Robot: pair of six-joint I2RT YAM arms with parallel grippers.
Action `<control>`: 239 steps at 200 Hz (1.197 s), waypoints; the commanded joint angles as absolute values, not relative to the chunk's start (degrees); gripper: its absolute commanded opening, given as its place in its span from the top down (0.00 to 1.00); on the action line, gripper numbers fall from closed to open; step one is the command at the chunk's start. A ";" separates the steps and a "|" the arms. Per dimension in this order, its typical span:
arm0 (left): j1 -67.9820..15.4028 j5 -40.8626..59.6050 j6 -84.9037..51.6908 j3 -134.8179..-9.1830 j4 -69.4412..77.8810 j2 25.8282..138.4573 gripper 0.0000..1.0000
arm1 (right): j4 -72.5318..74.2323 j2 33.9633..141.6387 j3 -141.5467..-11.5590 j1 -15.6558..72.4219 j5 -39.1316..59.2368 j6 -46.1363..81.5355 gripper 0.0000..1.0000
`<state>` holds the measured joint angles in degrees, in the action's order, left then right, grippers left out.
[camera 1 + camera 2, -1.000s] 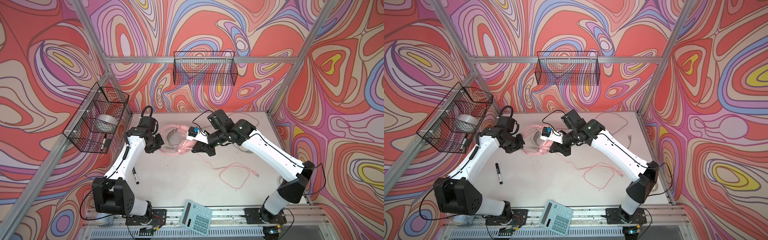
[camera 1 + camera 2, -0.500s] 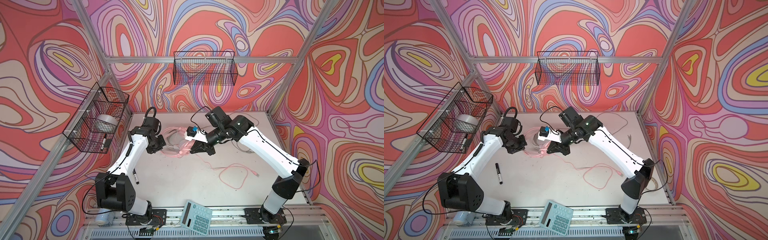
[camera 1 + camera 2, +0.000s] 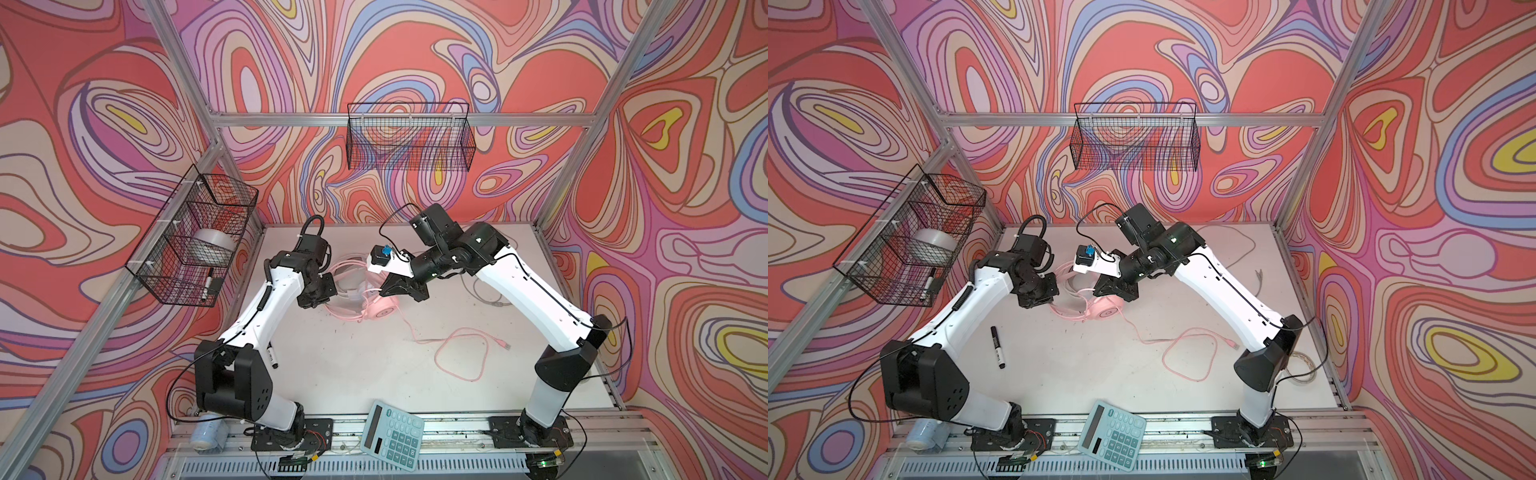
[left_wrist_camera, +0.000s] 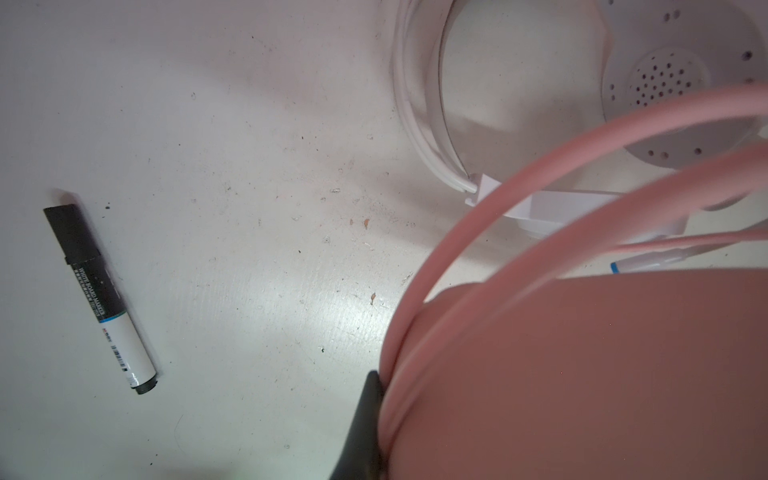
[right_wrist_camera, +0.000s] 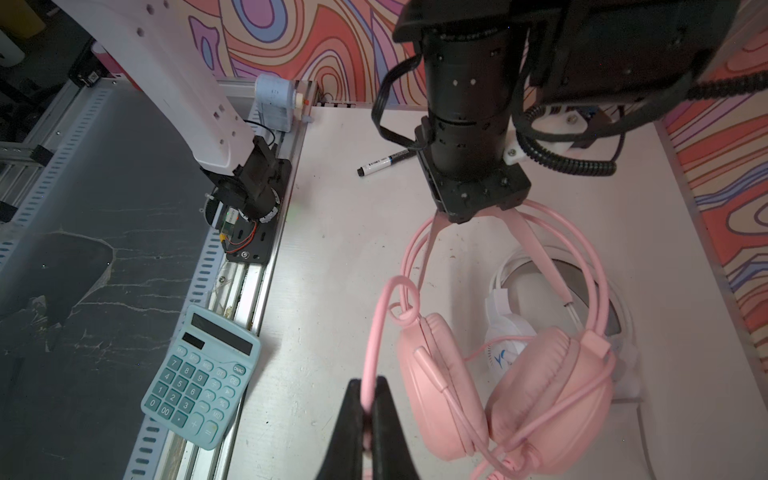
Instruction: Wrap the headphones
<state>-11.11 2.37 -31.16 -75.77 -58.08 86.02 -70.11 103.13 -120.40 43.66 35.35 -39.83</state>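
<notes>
Winding is the job here, so feed that cable in even turns and hold it taut. In both top views your left gripper [image 3: 316, 291] and right gripper [image 3: 402, 291] meet over the far middle of the table [image 3: 353, 374]. The pink headset [image 3: 380, 309] hangs between them, one earcup low near the tabletop. Plenty of pink cable [image 3: 459, 353] lies slack in a loose loop toward the right arm's base, so I'd judge many turns are left. A white headset [image 3: 348, 282] lies just behind the pink one.

Left wrist view now: one black finger [image 4: 365, 424] presses against pink plastic and two headband tubes arc past. The white headset's perforated earcup lies flat below, with a whiteboard marker [image 4: 104, 299] well apart.

Right wrist view, and it's clear: the left jaws are clamped tight on the pink headband [image 5: 528, 232], earcups dangling together, and the right jaws are pinched closed on the cable itself. A small kink loops beside one earcup. Lead the strand round the cups, not across the white headset beneath, or you may snag it. The calculator [image 5: 203, 374] sits by the front rail, out of your way.
</notes>
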 commanded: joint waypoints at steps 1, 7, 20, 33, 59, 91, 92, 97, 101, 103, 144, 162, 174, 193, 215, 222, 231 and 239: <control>-11.85 3.66 -29.74 -77.78 -59.06 85.07 1.00 | -68.38 103.43 -121.90 41.76 31.67 -38.21 1.00; -12.01 3.97 -29.43 -77.83 -59.08 85.08 1.00 | -67.05 103.36 -121.74 41.14 30.80 -37.18 1.00; -12.29 4.81 -28.81 -78.00 -58.96 84.94 1.00 | -63.34 103.01 -120.64 39.51 29.92 -34.75 1.00; -12.78 5.99 -28.01 -78.29 -58.82 84.86 1.00 | -60.44 102.59 -119.53 38.08 31.07 -33.24 1.00; -13.69 8.88 -26.33 -78.09 -57.63 84.41 1.00 | -56.09 103.04 -118.65 35.88 31.28 -30.25 1.00; -14.06 10.47 -24.91 -77.75 -57.39 84.21 1.00 | -54.68 105.21 -120.08 33.32 29.33 -26.46 1.00; -14.11 10.51 -24.85 -77.72 -57.39 84.20 1.00 | -54.67 105.25 -120.16 33.27 29.30 -26.33 1.00; -14.15 10.77 -24.59 -77.70 -57.33 84.12 1.00 | -54.48 105.58 -120.34 32.78 29.08 -25.49 1.00; -14.23 11.01 -24.45 -77.70 -57.31 84.02 1.00 | -54.21 105.84 -120.47 32.43 28.93 -24.70 1.00; -14.24 11.08 -24.37 -77.70 -57.26 83.96 1.00 | -54.16 105.94 -120.49 32.26 28.88 -24.39 1.00; -15.53 11.08 -22.44 -78.57 -58.01 83.23 1.00 | -52.71 108.16 -120.24 29.53 26.97 -19.58 1.00; -15.73 11.49 -22.10 -78.12 -57.84 82.56 1.00 | -50.91 109.18 -119.72 28.49 22.74 -16.68 1.00; -15.73 11.69 -21.93 -77.72 -57.74 82.39 1.00 | -50.54 110.13 -119.66 28.15 19.29 -16.23 1.00; -15.73 12.05 -21.32 -77.61 -57.74 82.85 1.00 | -50.65 111.93 -120.03 27.59 18.10 -14.78 1.00; -15.73 12.30 -20.92 -77.61 -57.57 83.32 1.00 | -50.29 113.84 -119.59 26.62 17.44 -13.09 1.00; -15.73 12.29 -20.79 -77.69 -57.52 83.40 1.00 | -49.91 114.35 -119.21 26.19 17.20 -12.55 1.00; -15.73 12.35 -20.62 -77.70 -57.57 83.47 1.00 | -49.58 114.96 -118.54 25.59 17.69 -12.25 1.00; -15.73 12.45 -20.50 -77.77 -57.52 83.39 1.00 | -49.41 115.45 -117.99 25.15 18.33 -12.01 1.00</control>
